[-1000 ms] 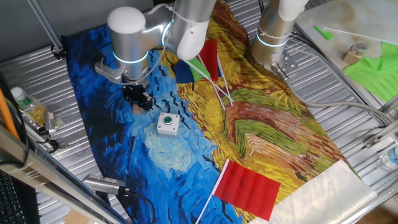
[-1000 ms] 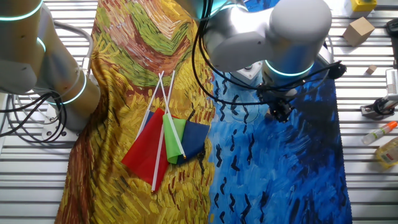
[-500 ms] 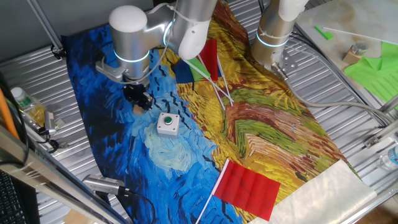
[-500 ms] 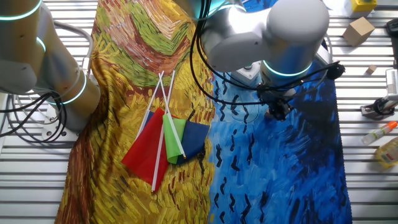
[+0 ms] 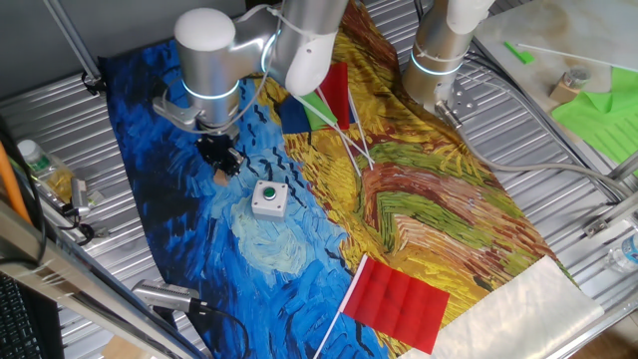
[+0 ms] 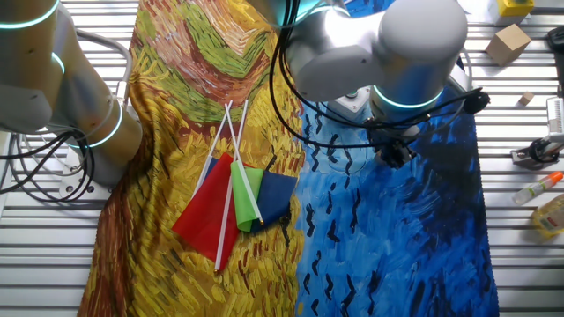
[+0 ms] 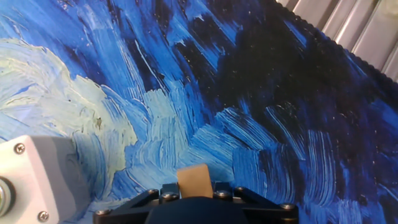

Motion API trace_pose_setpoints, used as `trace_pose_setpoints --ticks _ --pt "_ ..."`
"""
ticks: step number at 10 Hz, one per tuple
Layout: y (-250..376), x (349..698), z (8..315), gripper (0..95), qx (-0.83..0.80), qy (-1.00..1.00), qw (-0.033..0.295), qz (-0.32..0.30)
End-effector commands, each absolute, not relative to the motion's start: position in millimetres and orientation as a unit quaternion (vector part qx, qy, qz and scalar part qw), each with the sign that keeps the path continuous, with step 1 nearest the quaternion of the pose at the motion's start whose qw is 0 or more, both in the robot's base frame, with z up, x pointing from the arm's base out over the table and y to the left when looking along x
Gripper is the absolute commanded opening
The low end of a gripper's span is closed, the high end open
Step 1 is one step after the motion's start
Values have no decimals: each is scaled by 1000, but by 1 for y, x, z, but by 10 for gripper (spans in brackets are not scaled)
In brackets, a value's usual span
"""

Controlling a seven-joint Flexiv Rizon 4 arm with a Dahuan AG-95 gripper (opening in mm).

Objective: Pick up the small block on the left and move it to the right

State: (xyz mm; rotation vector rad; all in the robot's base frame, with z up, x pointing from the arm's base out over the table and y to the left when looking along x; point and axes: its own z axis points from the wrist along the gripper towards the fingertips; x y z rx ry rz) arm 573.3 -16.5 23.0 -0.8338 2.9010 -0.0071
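The small block [image 7: 193, 180] is a tan wooden cube that sits between the two black jaws of my gripper [image 7: 193, 194] at the bottom of the hand view. The jaws press on both of its sides. In one fixed view the gripper [image 5: 220, 160] hangs low over the dark blue part of the cloth at the left, with a tan speck of the block [image 5: 217, 173] at its tips. In the other fixed view the gripper [image 6: 394, 155] shows under the arm's wrist, and the block is hidden there.
A white box with a green button [image 5: 269, 197] stands just left of the gripper in the hand view [image 7: 37, 180]. Small flags [image 5: 334, 100] lie on the yellow part of the painted cloth [image 5: 419, 219]. A red flag [image 5: 397, 299] lies near the front.
The arm has stayed almost still. The block stays at the gripper's tips.
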Motion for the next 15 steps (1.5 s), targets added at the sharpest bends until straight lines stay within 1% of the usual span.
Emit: trace_pose_setpoints --ticks 1,2,4,6,12,14,15 --pt "-17 574 25 0 -271 961 60 -1" --pt "-17 574 29 0 -267 962 58 1" --pt "-15 573 51 0 -247 968 41 8" --pt "-15 572 66 0 -237 971 33 10" --pt "-10 570 90 0 -206 978 22 26" --pt "6 570 120 0 -174 984 -2 34" --pt "15 570 131 0 -162 986 -7 36"
